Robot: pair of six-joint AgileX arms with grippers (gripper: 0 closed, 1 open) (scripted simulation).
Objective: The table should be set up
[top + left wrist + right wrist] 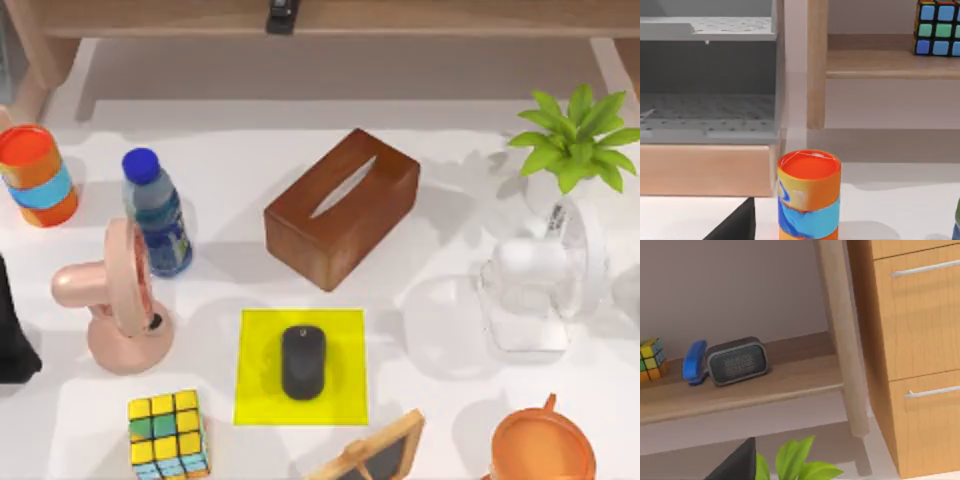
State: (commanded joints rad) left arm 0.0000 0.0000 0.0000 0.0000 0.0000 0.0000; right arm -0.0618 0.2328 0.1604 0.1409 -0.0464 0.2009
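Mouse [303,361] sits centred on yellow mat [301,366], front-middle of the white table [230,140]. Crowded around it: tissue box [341,207] behind, pink fan [112,300] & bottle [157,212] to the left, clear fan [540,280] to the right. Risk: an arm reaching in could topple the tall, top-heavy fans. Can't tell either gripper's finger state.
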